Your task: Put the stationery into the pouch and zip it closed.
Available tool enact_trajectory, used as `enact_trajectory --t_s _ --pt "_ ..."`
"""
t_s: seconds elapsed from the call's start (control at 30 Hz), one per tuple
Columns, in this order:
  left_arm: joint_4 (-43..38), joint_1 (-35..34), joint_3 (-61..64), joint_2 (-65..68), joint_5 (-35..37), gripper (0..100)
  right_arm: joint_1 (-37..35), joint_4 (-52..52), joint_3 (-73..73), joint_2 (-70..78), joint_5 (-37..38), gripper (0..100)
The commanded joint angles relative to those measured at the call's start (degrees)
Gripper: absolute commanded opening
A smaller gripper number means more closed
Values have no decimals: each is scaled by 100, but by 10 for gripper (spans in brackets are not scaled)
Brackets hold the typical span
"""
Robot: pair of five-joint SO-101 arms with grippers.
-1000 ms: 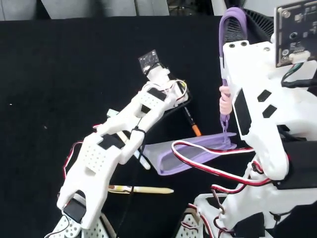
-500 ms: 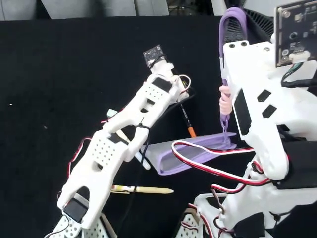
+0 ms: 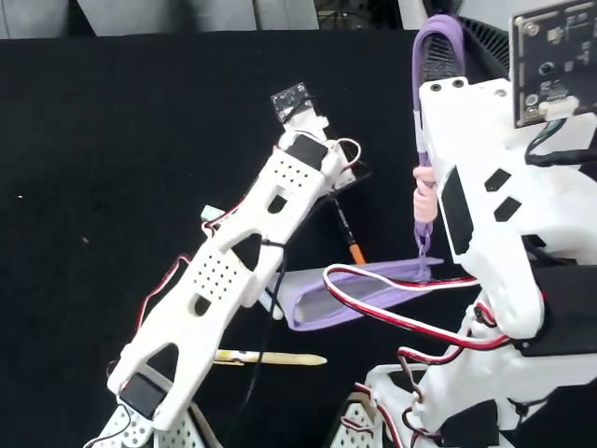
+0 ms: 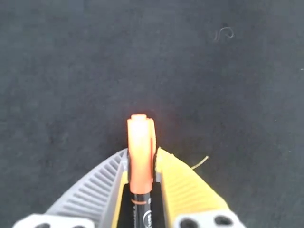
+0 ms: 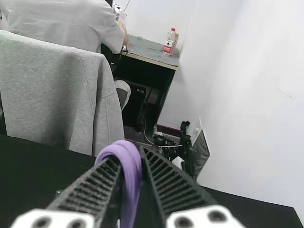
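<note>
Currently the left tool point(image 4: 141, 154) is clamped on the pen point(image 4: 139, 137) over the middle of the worktop point(image 3: 112, 121), and the right tool point(image 5: 129, 159) is closed on the strap point(image 5: 124, 147) of the pouch point(image 3: 373, 280) high above the worktop; the slack, narrow mouth point(image 3: 322, 306) could deflect the pen tip.

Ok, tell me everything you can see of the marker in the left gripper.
The marker is slim, with a black barrel and an orange end, plastic by the look. The left gripper is shut on it, one finger on each side where orange meets black. In the high view it slants over the black table, with its orange end lowest, close to the purple pouch.
</note>
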State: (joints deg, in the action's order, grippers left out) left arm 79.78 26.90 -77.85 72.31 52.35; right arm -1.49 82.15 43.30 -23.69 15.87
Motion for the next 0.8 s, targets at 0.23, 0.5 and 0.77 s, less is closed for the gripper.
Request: enact_trajectory --t_s 0.23,0.5,0.77 --pt "1468 -1095 -1763 -422 -9 29 -62 -123 -13 -40 62 11" --pt "1556 -1604 -1771 -1785 -123 29 -62 -123 -13 -40 53 11" --pt "1565 -1982 -1771 -3525 -826 29 -79 -123 -13 -40 53 11"
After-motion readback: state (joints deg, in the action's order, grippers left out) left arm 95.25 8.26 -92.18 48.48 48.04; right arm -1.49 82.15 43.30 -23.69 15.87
